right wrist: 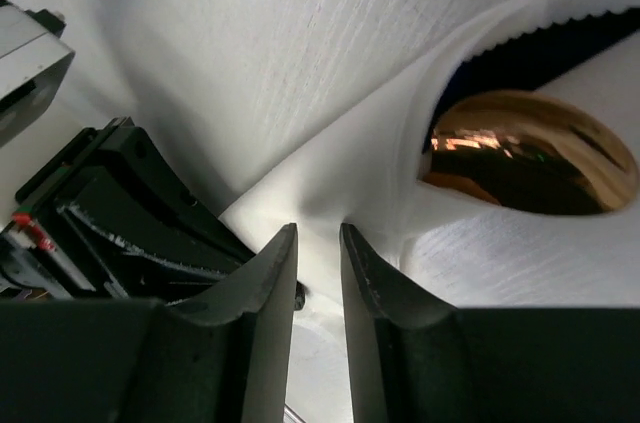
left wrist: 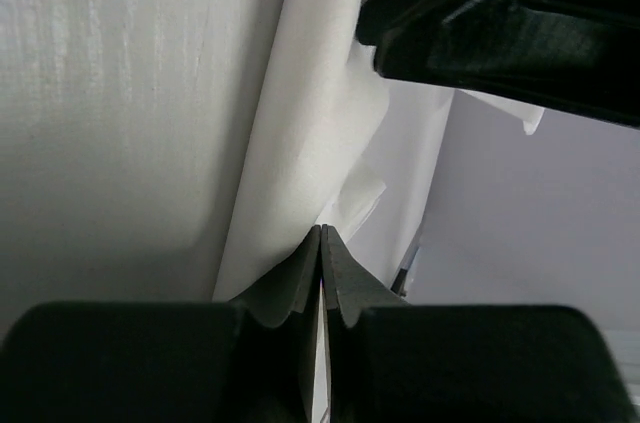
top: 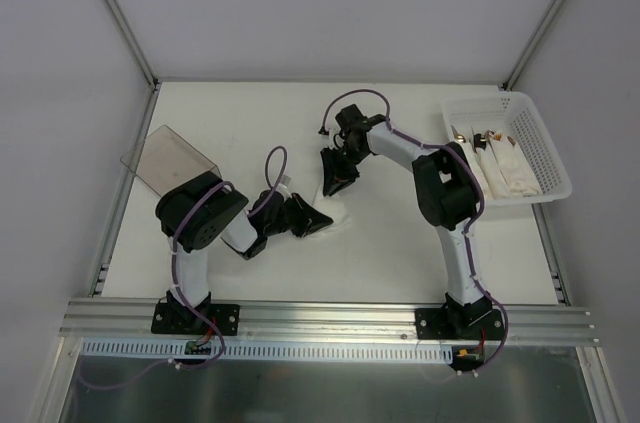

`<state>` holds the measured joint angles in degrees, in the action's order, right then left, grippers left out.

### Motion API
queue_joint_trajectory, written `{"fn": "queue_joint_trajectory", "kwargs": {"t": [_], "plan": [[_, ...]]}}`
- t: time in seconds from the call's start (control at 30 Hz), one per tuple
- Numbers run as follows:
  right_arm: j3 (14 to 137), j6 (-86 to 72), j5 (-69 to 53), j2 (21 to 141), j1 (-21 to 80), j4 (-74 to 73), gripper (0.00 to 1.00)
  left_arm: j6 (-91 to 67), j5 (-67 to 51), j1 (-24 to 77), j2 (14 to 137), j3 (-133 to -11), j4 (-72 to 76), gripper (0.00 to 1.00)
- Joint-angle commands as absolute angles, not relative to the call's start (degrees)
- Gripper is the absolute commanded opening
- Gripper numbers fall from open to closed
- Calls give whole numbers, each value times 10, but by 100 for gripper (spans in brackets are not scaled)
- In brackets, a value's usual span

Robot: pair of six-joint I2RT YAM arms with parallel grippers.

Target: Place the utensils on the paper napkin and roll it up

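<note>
The paper napkin (top: 333, 205) is seen lying near the middle of the table (top: 400, 253), between the two grippers, which are brought close together over it. In the left wrist view the napkin is shown folded over into a long loose roll. The left gripper (left wrist: 321, 239) is placed at the napkin's near left side, and its jaws are clenched on an edge of the sheet, with a thin white strip visible between them. The right gripper (right wrist: 318, 238) is set at the napkin's far side; its jaws are partly open, and a raised fold of the napkin is seen loose in the narrow gap. A shiny brown utensil (right wrist: 520, 153), rounded like a spoon bowl, is seen inside the open end of the fold. A white perforated basket (top: 548, 153) is set at the far right, and a clear smoky container (top: 170, 158) at the far left
</note>
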<state>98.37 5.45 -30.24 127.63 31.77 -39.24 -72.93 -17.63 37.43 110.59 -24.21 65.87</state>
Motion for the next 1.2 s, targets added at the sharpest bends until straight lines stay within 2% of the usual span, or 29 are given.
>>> {"fn": "queue_joint_trajectory", "kwargs": {"t": [0.0, 0.2, 0.43, 0.7, 1.17], "plan": [[977, 39, -290, 1207, 305, -395, 28, -751, -161, 376, 1170, -200, 622, 2], [946, 23, -251, 1172, 269, -401, 32, -743, -155, 376, 1159, -202, 603, 1], [933, 17, -260, 1217, 259, -388, 36, -717, -155, 376, 1138, -218, 561, 1], [926, -20, -308, 1231, 259, -344, 50, -713, -155, 376, 1129, -215, 548, 1], [892, -40, -309, 1237, 278, -315, 51, -713, -158, 376, 1130, -218, 548, 0]]}}
